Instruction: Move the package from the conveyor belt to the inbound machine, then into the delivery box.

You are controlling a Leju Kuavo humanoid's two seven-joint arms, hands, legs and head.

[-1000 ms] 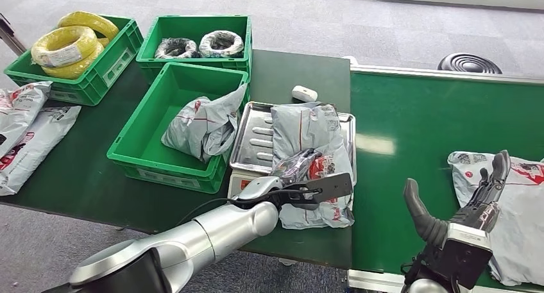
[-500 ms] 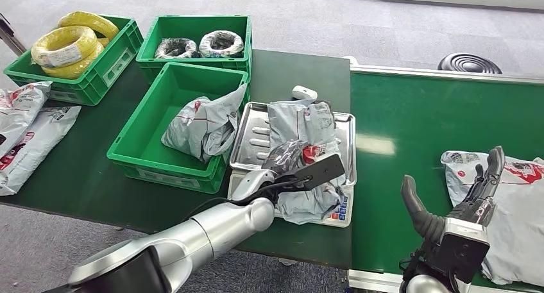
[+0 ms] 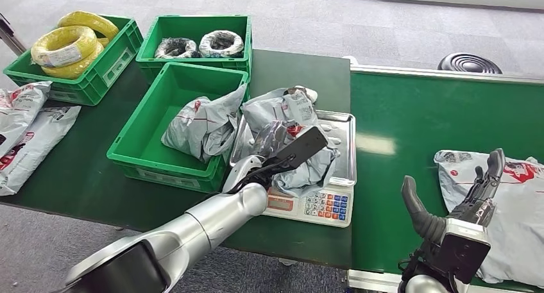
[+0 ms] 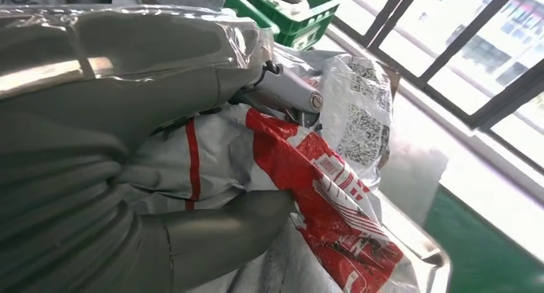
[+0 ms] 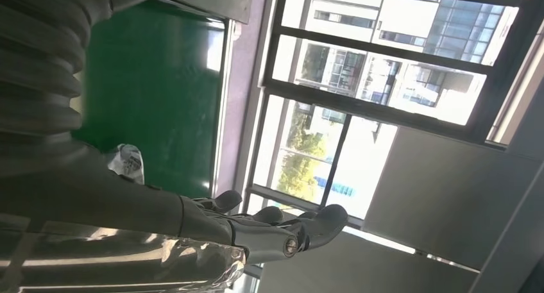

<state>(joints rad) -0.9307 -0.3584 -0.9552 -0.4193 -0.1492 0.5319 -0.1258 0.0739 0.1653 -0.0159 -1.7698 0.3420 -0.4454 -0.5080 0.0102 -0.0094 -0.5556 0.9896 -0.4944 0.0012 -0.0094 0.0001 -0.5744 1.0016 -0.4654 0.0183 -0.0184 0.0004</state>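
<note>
The left hand (image 3: 276,153) gripped the package (image 3: 285,117) — since lifted off the scale tray (image 3: 343,152) toward the box (image 3: 160,126); the right hand (image 3: 471,203) hung spread, empty.

The left arm (image 3: 212,219) is a smooth silver tube that widens to a dark grey shoulder housing, with a thin black cable looped beside its wrist. The left hand (image 3: 292,153) carries a flat black plate. The right hand (image 3: 459,209) has a thick grey thumb, darker fingers and a boxy grey wrist block.
</note>
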